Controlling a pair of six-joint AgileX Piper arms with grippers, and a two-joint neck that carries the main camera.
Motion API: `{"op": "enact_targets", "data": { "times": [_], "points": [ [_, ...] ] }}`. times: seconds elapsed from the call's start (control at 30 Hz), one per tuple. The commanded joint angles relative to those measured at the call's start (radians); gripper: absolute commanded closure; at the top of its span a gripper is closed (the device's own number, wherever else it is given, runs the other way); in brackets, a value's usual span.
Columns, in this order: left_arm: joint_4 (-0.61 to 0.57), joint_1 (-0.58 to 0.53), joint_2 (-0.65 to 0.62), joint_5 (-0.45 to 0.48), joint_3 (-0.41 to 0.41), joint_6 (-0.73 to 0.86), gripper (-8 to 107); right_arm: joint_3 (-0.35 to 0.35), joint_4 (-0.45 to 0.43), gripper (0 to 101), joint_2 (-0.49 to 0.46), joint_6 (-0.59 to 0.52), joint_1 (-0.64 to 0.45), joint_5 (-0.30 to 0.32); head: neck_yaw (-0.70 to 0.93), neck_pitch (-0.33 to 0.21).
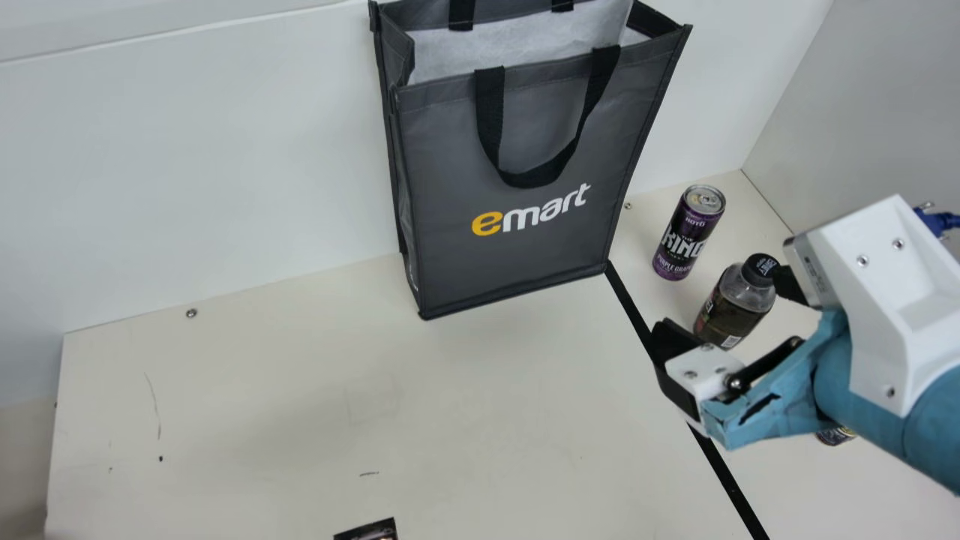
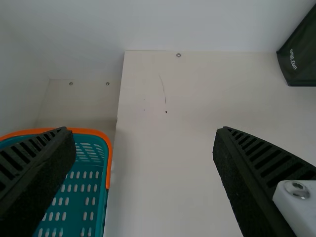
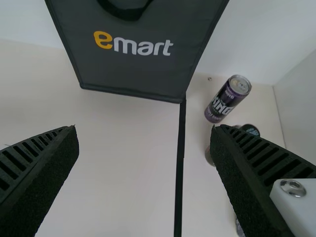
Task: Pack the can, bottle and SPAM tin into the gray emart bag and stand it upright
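The gray emart bag (image 1: pixel 517 247) stands upright against the back wall, its top open and handles hanging. To its right stands the purple can (image 1: pixel 688 232), with the dark-capped bottle (image 1: pixel 731 311) just in front of it. My right gripper (image 1: pixel 724 311) is open above the table, overlapping the bottle in the main view. In the right wrist view the can (image 3: pixel 227 99) stands beyond the open right gripper (image 3: pixel 145 168), whose finger partly hides the bottle (image 3: pixel 210 154). My left gripper (image 2: pixel 143 168) is open with nothing between its fingers. I cannot identify a SPAM tin.
A teal basket with an orange rim (image 2: pixel 108 148) stands beside the table in the left wrist view. A dark printed item (image 1: pixel 371 531) lies at the front edge. Part of another small object (image 1: pixel 835 436) shows below the right arm. A black line (image 1: pixel 731 484) runs along the table.
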Motion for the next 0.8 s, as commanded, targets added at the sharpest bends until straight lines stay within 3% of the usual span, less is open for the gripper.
{"op": "enact_targets", "data": {
  "times": [0.0,0.77],
  "points": [
    [0.000,0.000,0.000,0.000,0.000,0.000,9,-0.025,0.003,6,0.017,-0.021,-0.001,0.001,-0.002,-0.023],
    [0.000,0.000,0.000,0.000,0.000,0.000,9,-0.318,0.084,6,0.260,-0.269,-0.034,0.001,-0.002,-0.023]
  ]
}}
